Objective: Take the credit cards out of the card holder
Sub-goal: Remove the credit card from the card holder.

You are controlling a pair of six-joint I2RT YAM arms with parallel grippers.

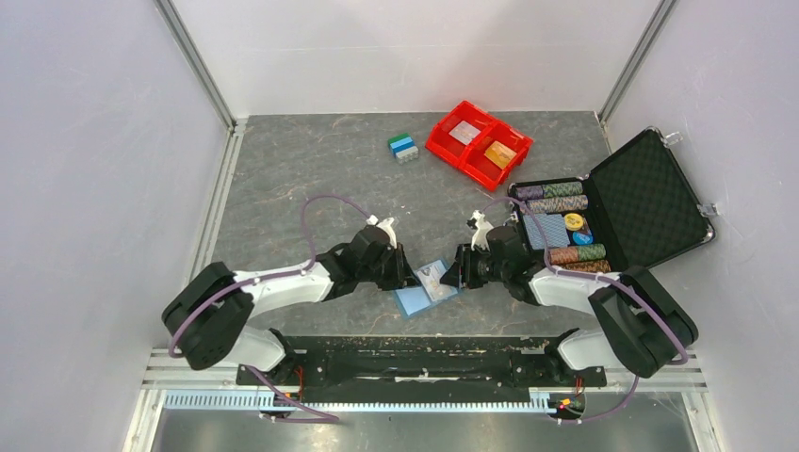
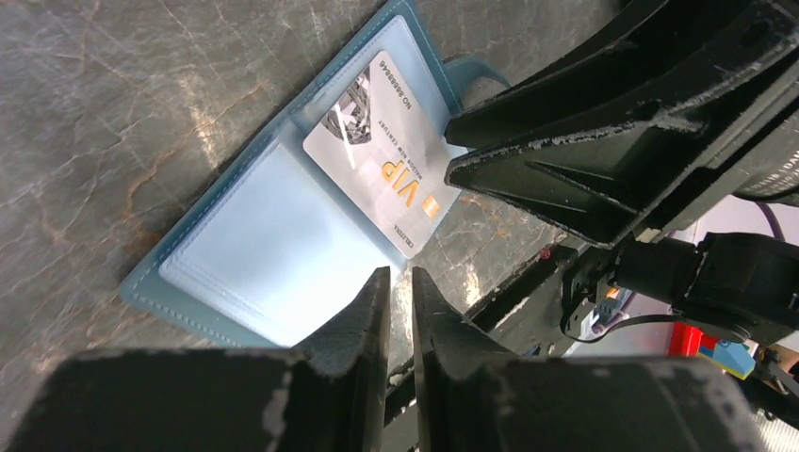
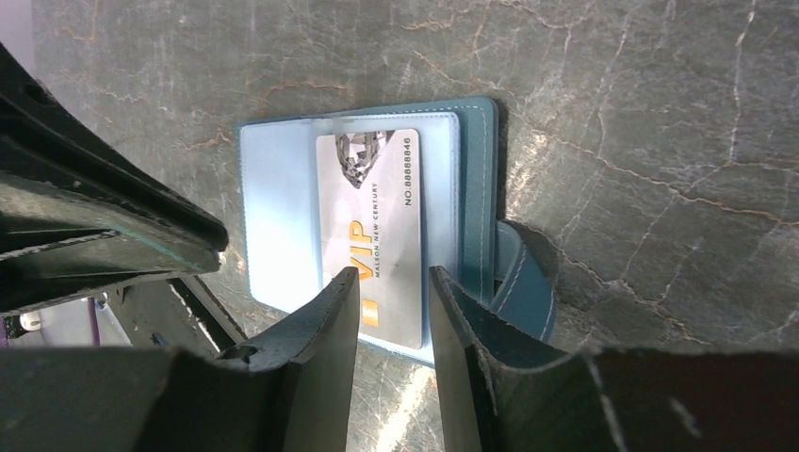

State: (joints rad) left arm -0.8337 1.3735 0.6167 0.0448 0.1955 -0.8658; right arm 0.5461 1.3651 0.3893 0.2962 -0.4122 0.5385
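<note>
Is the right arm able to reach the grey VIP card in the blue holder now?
Probably yes: the right claw stands open at the near end of the VIP card, and nothing lies between them.

The card holder lies spread on the table between the left hand and right hand, a credit card in the panel nearer the right; bin behind.
</note>
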